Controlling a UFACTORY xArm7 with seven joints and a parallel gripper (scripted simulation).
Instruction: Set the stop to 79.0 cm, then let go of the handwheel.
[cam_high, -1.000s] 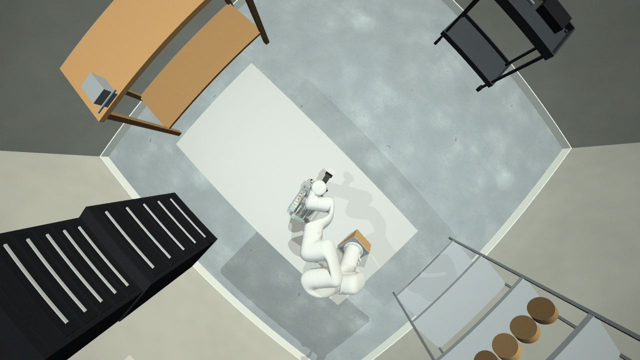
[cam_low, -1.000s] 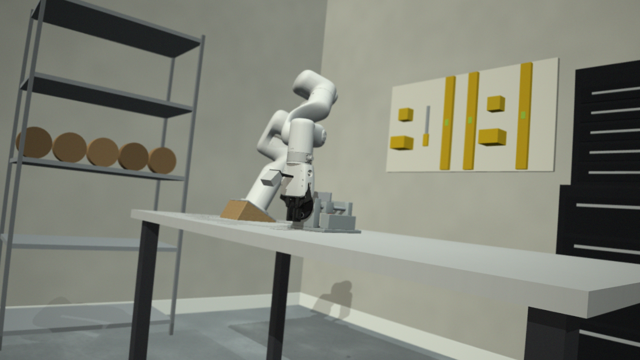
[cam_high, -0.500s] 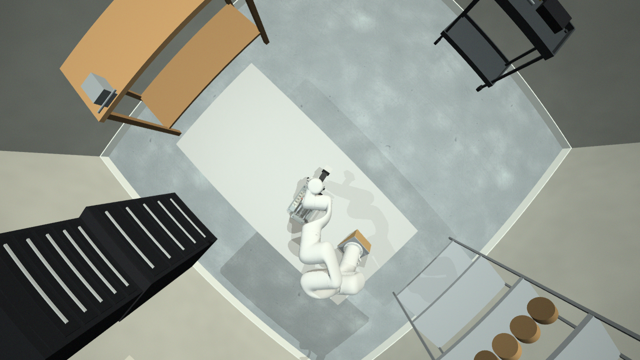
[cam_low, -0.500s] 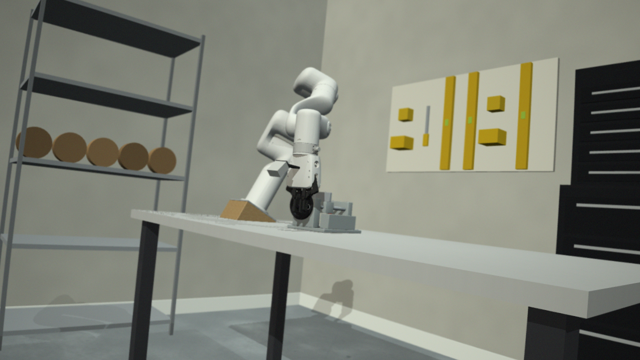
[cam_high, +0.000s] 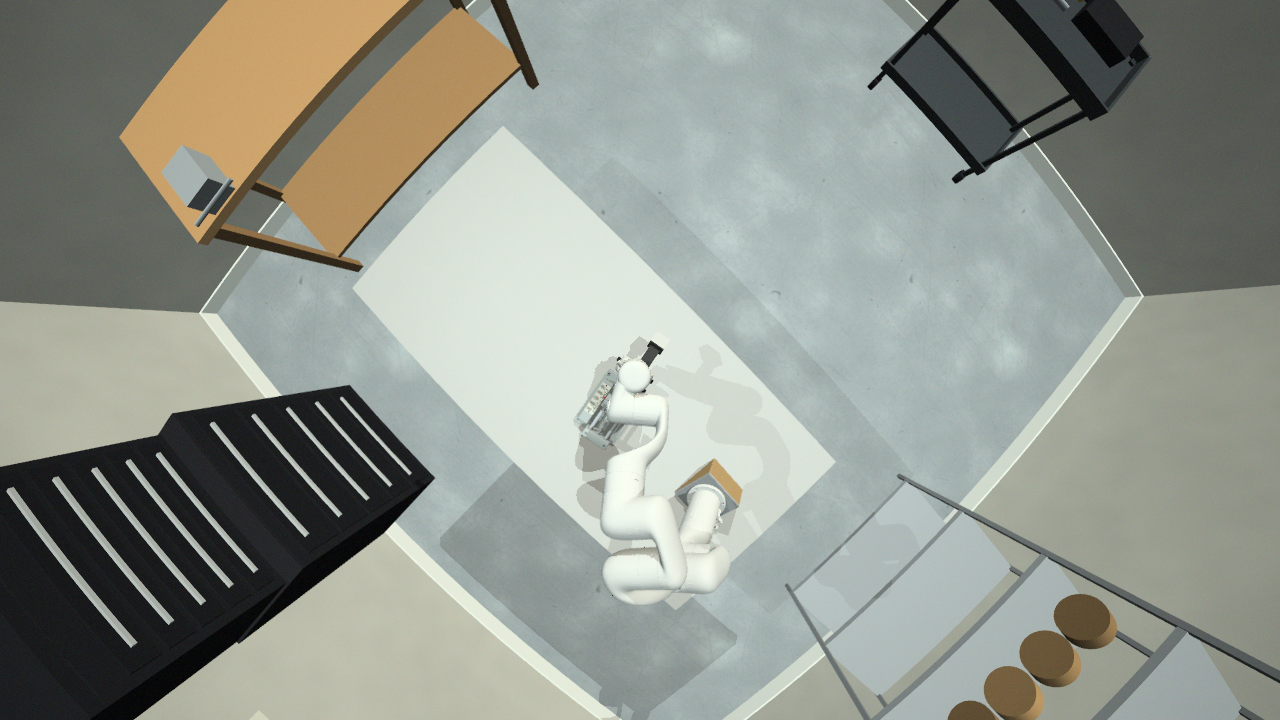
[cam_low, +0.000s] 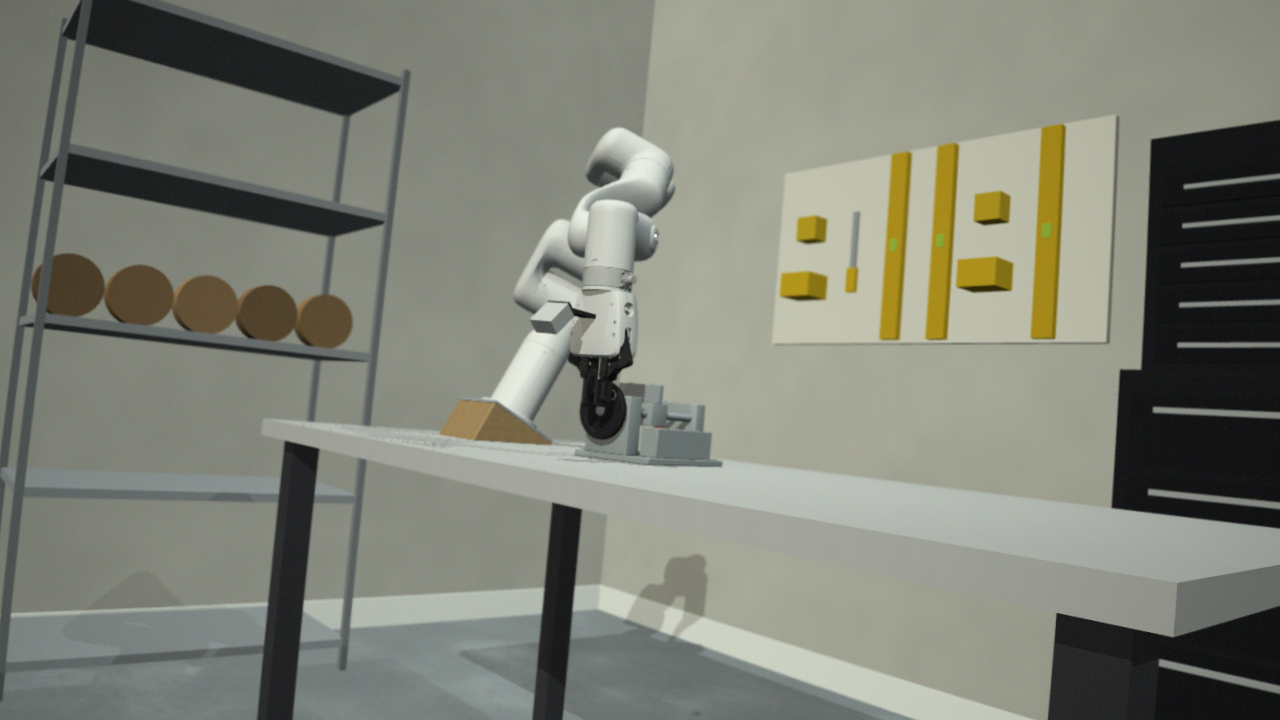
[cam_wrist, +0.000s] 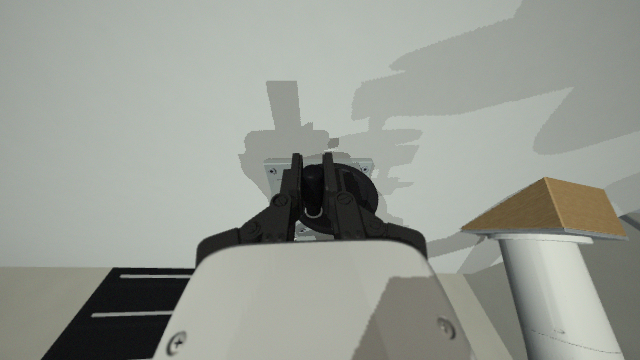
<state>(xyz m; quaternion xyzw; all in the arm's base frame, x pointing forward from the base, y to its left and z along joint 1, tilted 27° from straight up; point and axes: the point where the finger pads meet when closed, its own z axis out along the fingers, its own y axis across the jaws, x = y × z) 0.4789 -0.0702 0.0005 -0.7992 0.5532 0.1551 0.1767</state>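
Rm. w/ grey walls & concrete-look floor; a pale counter (cam_high: 483, 241) (cam_low: 805, 505) (cam_wrist: 125, 125) runs diagonally in top view. A shelf rack (cam_high: 1118, 588) (cam_low: 389, 179) w/ brown round pcs. (cam_high: 1083, 617) (cam_low: 205, 304) stands off the counter's lower-R short edge; a black drawer cabinet (cam_high: 304, 528) (cam_low: 1199, 340) (cam_wrist: 135, 295) stands off its lower-L long edge. Ext. view also shows a wall panel (cam_low: 832, 313) w/ yellow items.

The white arm (cam_high: 644, 519) (cam_low: 613, 232) (cam_wrist: 555, 295) is mounted on a wooden wedge (cam_high: 725, 477) (cam_low: 487, 422) (cam_wrist: 540, 210) nr. the counter's lower-R short edge, top view. The stop unit (cam_high: 597, 410) (cam_low: 675, 443) sits on the counter b/w its two long edges, somewhat nearer the lower-L one. Its black handwheel (cam_low: 619, 413) (cam_wrist: 369, 192) stands upright at the unit's L end, ext. view.

Gripper (cam_low: 601, 394) (cam_wrist: 312, 166) points down & is closed on the handwheel's crank knob (cam_wrist: 313, 187), a finger on ea. side (wrist view); i.e., handwheel not released. Top view: gripper mostly hidden under arm. Scale on unit too small to read; stop's exact setting can't be told.
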